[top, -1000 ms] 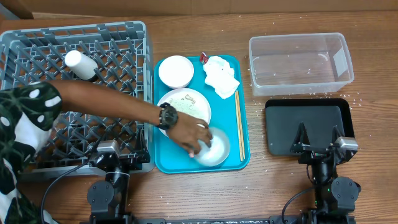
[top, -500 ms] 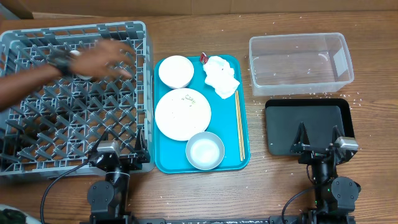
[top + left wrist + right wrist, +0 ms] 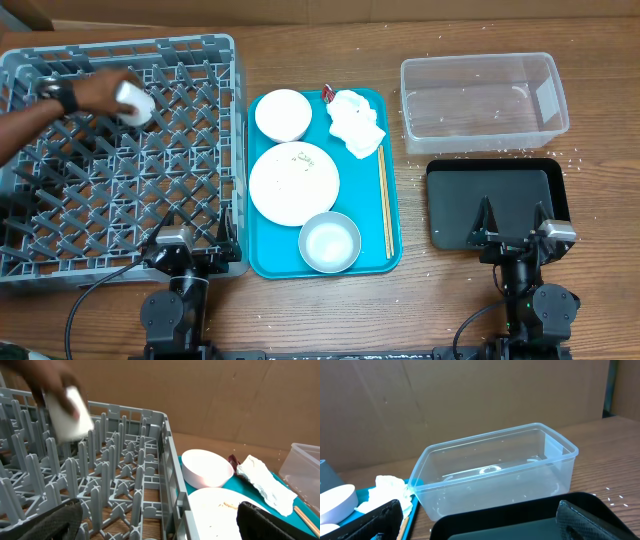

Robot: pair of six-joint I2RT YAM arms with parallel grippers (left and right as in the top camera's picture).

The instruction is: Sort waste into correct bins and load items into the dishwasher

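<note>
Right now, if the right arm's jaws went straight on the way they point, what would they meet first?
Probably the clear tub, after passing just over the black tray. If they tilt down slightly, the black tray comes first; depth is unclear.

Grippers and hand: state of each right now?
Left gripper: jaws open, empty.
Right gripper: jaws open, empty.
Person's hand: holding the white cup.
</note>
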